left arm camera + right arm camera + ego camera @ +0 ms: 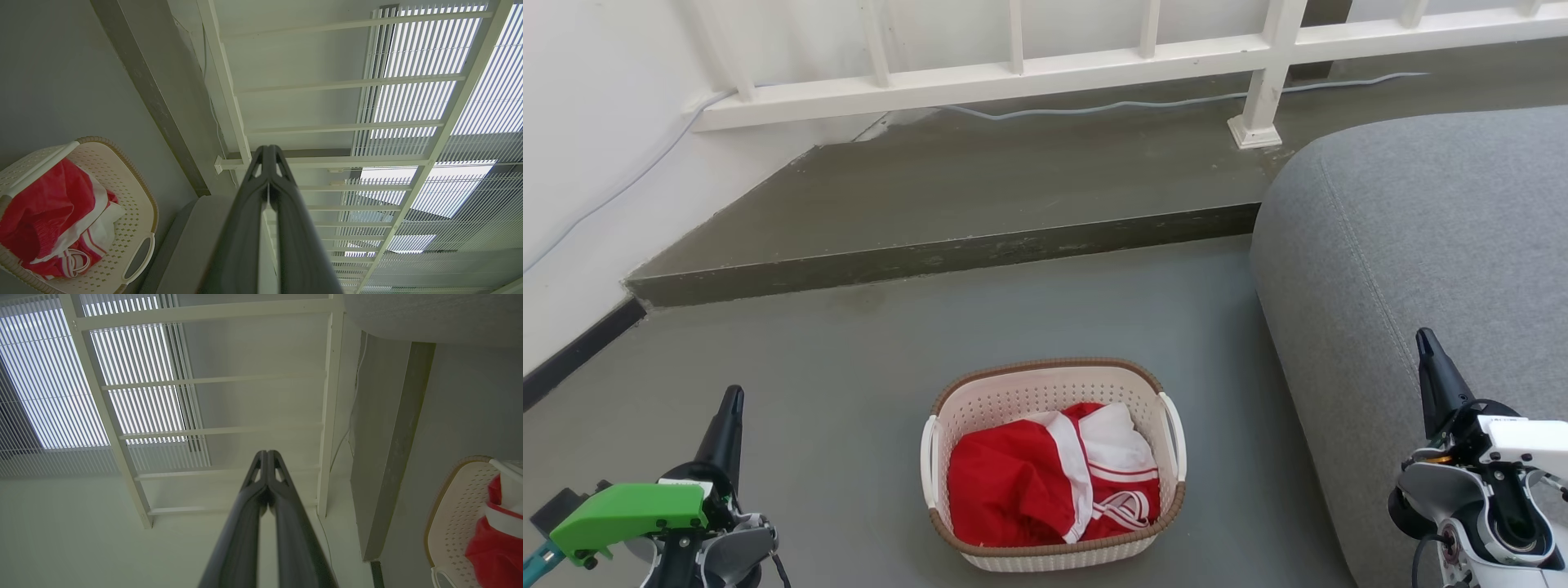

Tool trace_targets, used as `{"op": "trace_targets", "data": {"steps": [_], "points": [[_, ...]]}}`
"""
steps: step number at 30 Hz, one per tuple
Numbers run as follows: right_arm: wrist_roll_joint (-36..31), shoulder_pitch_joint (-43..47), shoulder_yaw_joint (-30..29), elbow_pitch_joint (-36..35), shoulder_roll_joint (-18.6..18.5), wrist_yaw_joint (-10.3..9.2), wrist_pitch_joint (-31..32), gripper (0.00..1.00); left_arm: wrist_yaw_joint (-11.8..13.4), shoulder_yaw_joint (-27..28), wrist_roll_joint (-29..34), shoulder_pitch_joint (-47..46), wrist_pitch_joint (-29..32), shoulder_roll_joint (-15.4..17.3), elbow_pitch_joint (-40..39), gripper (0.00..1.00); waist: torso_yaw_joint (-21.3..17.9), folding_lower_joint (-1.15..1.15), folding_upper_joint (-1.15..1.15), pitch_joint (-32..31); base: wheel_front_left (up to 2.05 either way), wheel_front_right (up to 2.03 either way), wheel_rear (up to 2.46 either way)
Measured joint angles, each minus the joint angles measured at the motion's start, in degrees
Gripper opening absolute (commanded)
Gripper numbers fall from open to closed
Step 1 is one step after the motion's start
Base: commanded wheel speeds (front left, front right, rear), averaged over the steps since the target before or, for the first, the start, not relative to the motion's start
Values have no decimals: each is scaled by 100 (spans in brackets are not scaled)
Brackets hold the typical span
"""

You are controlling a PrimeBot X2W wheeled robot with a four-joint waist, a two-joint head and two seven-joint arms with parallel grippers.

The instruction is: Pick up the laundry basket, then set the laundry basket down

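The basket (1045,384) sits on the grey floor (849,367) between the two hands, beside a fabric sofa (1421,245). Both wrist views cut it off at their edges. It is perforated cream plastic, rounded-rectangular, with a brown woven-look rim and white loop handles. A crumpled red-and-white garment (1021,490) hides its bottom. The left hand (734,398) and right hand (1424,336) are clenched and empty.

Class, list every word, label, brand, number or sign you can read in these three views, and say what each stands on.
None can be read.
The laundry basket bears no label; the garment in it shows white stripes but no lettering; the left gripper, right gripper, sofa and railing carry no legible marking.
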Motion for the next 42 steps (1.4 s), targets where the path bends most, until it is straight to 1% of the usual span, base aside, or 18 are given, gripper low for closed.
{"op": "trace_targets", "data": {"steps": [42], "points": [[-15,0,-10,-9,4,0,1,0,0,5,0,0,15,-1,-1,0,0,0,0,0,0,0,0]]}}
